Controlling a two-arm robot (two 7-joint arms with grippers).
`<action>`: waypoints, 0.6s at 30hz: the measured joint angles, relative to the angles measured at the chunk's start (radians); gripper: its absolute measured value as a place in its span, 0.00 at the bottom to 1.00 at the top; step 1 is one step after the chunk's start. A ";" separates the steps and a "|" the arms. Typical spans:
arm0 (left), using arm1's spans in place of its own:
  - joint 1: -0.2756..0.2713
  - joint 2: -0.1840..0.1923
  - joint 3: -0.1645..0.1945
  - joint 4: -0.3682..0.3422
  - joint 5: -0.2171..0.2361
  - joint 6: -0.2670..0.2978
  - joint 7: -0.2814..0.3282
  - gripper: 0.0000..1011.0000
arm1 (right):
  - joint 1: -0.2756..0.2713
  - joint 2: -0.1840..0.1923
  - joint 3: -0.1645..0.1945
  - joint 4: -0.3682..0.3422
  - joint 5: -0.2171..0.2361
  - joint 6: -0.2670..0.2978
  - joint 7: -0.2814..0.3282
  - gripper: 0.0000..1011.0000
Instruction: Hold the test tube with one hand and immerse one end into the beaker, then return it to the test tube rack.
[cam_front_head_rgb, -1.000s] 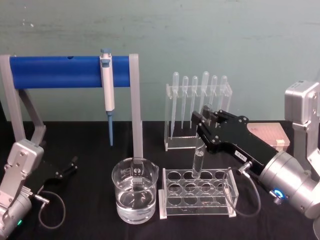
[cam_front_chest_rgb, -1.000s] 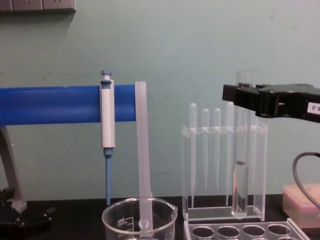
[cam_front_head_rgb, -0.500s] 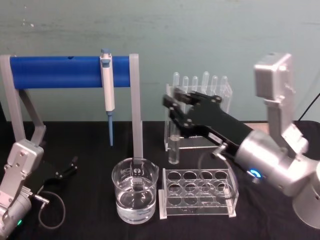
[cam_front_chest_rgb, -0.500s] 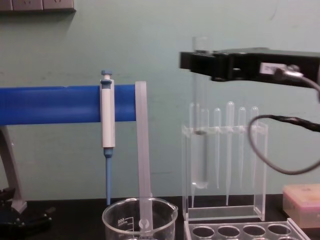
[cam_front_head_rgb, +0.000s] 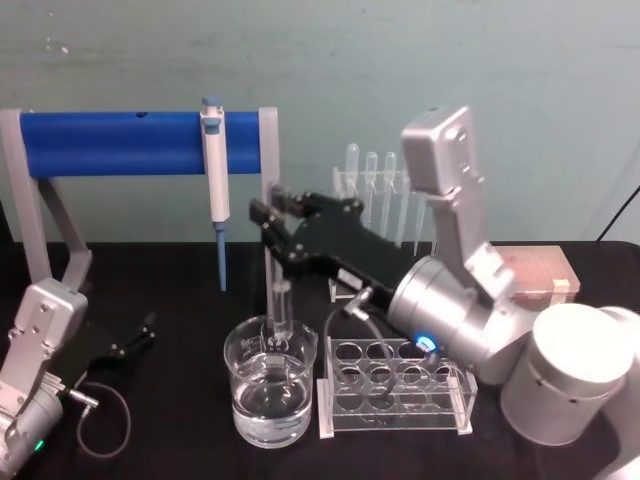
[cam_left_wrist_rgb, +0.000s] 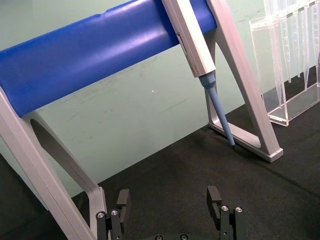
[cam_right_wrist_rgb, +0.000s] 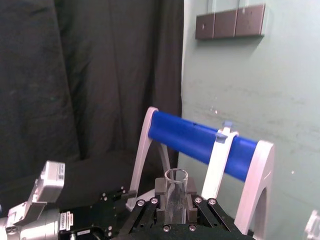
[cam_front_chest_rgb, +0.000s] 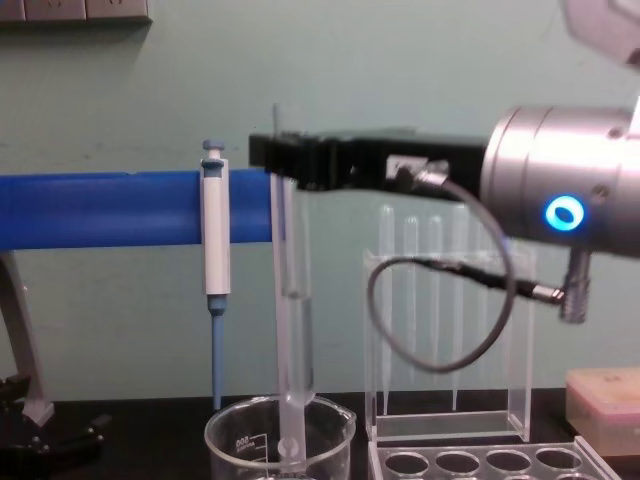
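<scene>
Head view: the right gripper is clamped on the upper part of the test tube. The tube hangs upright below the fingers, its lower end just over the mouth of the beaker. Gripping it high leaves the bottom length free to go into the liquid while the fingers stay above the glass. The test tube rack, where the tube must go afterwards, stands just beside the beaker, under the right wrist. The left gripper is parked on the table, well apart from the right one.

Left wrist view: the left gripper's fingers stand apart with nothing between them. Ahead of them are the blue stand and the pipettor hanging on it.

Right wrist view: the tube's rimmed mouth rises between the two fingers, which press on it from either side (a centred hold, so the tube should not swing).

Chest view: the tube drops straight down from the right gripper, and its rounded end sits about level with the beaker's far rim. It does not yet touch the liquid. I judge the immersion step to be in hand, with the return to the rack not yet begun.
</scene>
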 joint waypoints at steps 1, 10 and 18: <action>0.000 0.000 0.000 0.000 0.000 0.000 0.000 0.99 | 0.000 0.000 0.000 0.000 0.000 0.000 0.000 0.23; 0.000 0.000 0.000 0.000 0.000 0.000 0.000 0.99 | -0.026 -0.029 -0.026 0.091 -0.044 -0.093 0.000 0.23; 0.000 0.000 0.000 0.000 0.000 0.000 0.000 0.99 | -0.059 -0.038 -0.036 0.143 -0.078 -0.154 0.016 0.23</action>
